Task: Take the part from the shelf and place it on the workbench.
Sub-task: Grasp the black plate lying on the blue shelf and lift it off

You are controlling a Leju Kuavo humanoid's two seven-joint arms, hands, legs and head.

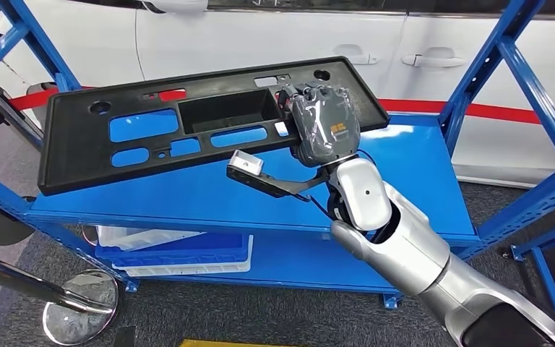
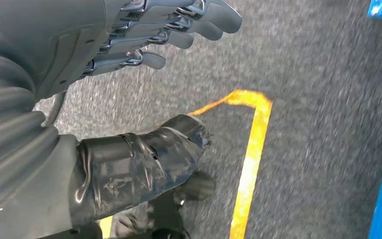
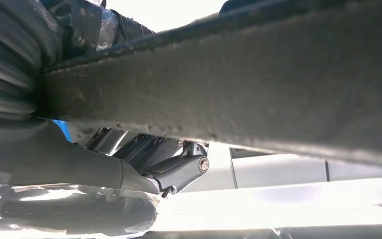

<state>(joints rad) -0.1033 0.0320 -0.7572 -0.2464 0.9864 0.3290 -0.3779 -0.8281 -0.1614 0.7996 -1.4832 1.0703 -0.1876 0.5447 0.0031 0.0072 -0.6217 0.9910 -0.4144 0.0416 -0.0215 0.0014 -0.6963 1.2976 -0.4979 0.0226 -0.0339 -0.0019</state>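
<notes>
Right hand (image 1: 323,124) at frame centre grips the black part (image 1: 188,119) tilted above the blue shelf (image 1: 405,166); left hand (image 2: 144,37) hangs open, holding nothing.

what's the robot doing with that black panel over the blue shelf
The robot's right hand grips a long black plastic panel with cut-outs by its near edge, holding it tilted above the blue shelf, so the part looks lifted but not yet carried to a workbench. The left hand hangs over grey floor with fingers apart, holding nothing. A white car stands behind the shelf.
</notes>
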